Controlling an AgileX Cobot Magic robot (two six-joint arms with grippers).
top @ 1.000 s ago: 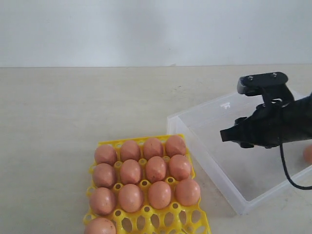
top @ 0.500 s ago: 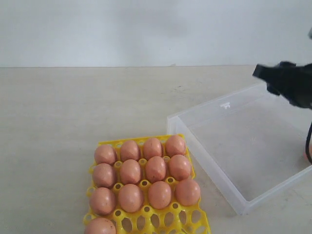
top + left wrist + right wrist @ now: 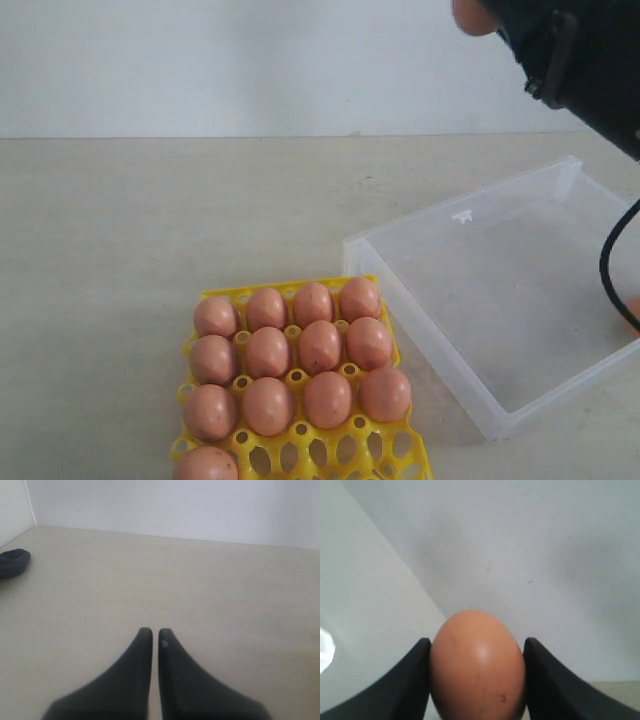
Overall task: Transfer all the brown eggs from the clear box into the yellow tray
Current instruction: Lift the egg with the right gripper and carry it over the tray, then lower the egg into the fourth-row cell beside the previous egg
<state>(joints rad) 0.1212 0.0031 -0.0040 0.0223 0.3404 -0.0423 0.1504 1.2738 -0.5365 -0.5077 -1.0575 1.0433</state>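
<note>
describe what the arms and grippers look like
Both are matte black. The left gripper has two broad fingers tapering to rounded tips, one with a small pale spot. The right gripper looks alike; a black cable loops off its arm.

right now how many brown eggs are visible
14 brown eggs: thirteen in the yellow tray, three rows of four plus one at the bottom edge; one in the right gripper. Orange sliver at the right edge may be another.
</note>
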